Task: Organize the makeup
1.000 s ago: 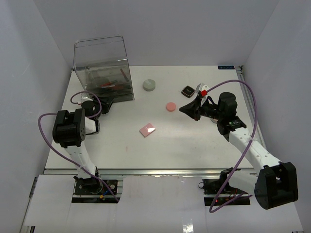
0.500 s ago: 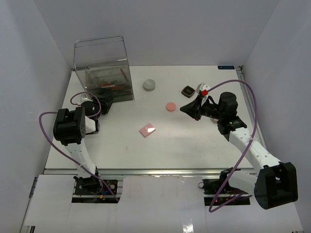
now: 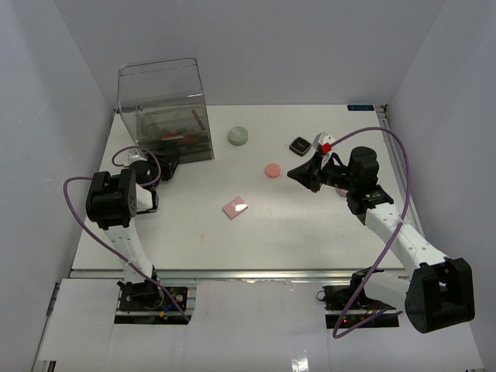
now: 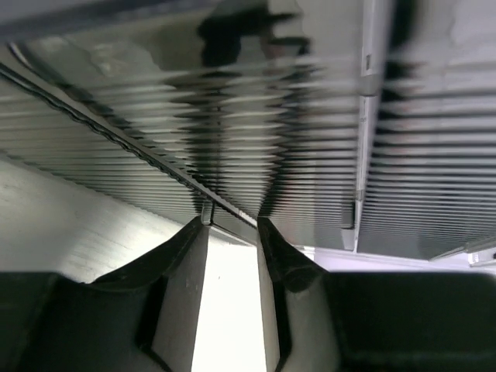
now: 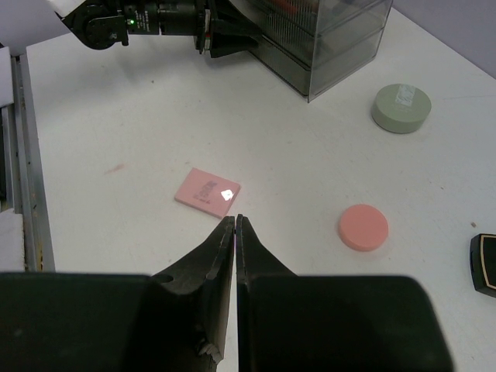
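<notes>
The pink square compact (image 3: 235, 206) lies mid-table, also in the right wrist view (image 5: 208, 192). The pink disc (image 3: 272, 170) (image 5: 363, 227), grey round jar (image 3: 238, 136) (image 5: 401, 108) and black square compact (image 3: 298, 144) (image 5: 484, 263) lie farther back. Red-and-black sticks (image 3: 182, 136) lie inside the clear drawer box (image 3: 164, 108). My right gripper (image 3: 294, 173) (image 5: 235, 219) is shut and empty, above the table just right of the pink disc. My left gripper (image 3: 167, 166) (image 4: 232, 225) is open, its tips against the box's ribbed drawer front (image 4: 256, 147). Brushes and puff are not visible.
The tall clear drawer box (image 5: 325, 39) stands at the back left. White walls close in the table on three sides. A metal rail (image 3: 399, 178) runs along the table's right edge. Purple cables loop off both arms.
The left arm's elbow has shifted slightly back and right while its gripper stays at the box. The right arm has barely moved.
</notes>
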Action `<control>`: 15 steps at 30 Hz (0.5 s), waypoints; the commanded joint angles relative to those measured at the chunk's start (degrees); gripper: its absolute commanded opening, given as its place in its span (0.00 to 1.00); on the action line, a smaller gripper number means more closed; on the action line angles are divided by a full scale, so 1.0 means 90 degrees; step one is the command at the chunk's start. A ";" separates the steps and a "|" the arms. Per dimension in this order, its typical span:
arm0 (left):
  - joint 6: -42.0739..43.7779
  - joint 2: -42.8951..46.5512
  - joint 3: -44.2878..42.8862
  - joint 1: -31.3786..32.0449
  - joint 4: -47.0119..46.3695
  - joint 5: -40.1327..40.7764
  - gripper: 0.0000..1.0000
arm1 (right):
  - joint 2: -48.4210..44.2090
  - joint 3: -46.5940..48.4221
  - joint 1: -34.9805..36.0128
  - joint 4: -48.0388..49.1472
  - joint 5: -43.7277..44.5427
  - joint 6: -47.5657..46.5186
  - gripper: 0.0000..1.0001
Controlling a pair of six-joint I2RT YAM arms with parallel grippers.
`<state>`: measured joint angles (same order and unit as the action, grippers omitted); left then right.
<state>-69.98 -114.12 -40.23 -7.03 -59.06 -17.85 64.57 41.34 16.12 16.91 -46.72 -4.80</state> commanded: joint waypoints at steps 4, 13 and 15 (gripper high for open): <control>-0.0073 -0.0260 -0.0293 -0.0040 0.0084 0.0069 0.30 | 0.0023 -0.0043 -0.0053 0.0270 -0.0109 -0.0033 0.09; -0.0077 -0.0293 -0.0101 -0.0079 -0.0128 -0.0136 0.11 | 0.0005 -0.0044 -0.0082 0.0261 -0.0121 -0.0061 0.09; -0.0018 -0.0144 0.0237 -0.0088 -0.0253 -0.0213 0.06 | -0.0006 -0.0043 -0.0082 0.0260 -0.0121 -0.0072 0.09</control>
<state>-73.78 -116.66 -41.71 -7.35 -60.84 -19.40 64.69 41.34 15.73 16.91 -46.83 -4.89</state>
